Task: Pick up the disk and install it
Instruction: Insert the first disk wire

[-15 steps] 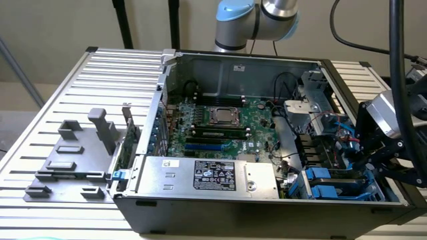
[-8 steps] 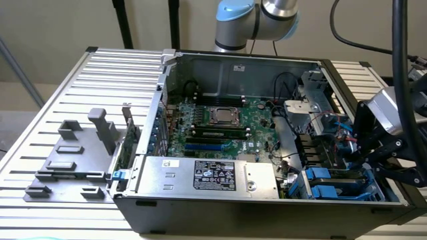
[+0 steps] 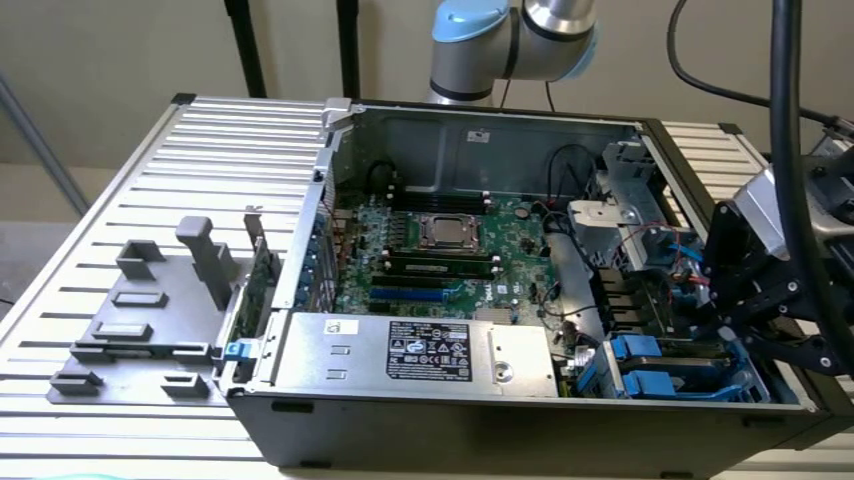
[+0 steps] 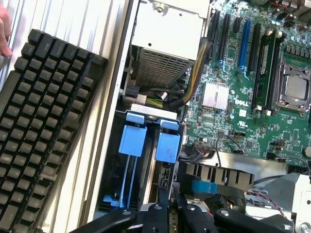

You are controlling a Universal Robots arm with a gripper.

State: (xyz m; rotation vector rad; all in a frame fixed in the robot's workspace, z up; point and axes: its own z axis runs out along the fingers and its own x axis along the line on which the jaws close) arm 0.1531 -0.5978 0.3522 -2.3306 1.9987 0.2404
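The disk [image 4: 167, 145] stands on edge in the drive bay at the corner of the open computer case [image 3: 534, 415]. Blue carrier rails and a blue end tab frame it. My gripper [image 4: 170, 211] sits at the disk's near end, its black fingers [image 4: 156, 212] close together on either side of the disk's thin edge. A second blue-tabbed carrier [image 4: 132, 140] sits right beside it in the same bay. In the exterior view the black gripper [image 3: 747, 320] hangs over the bay at the case's right side, above the blue carriers [image 3: 654, 380].
A grey plastic fixture [image 3: 154, 320] with upright posts stands on the ribbed metal table [image 3: 160, 180], at the exterior view's left. The silver power-supply box [image 3: 414, 350] and motherboard [image 3: 441, 250] fill the case. A black keyboard [image 4: 43, 121] lies outside the case wall, with a hand [image 4: 4, 29] at its far end.
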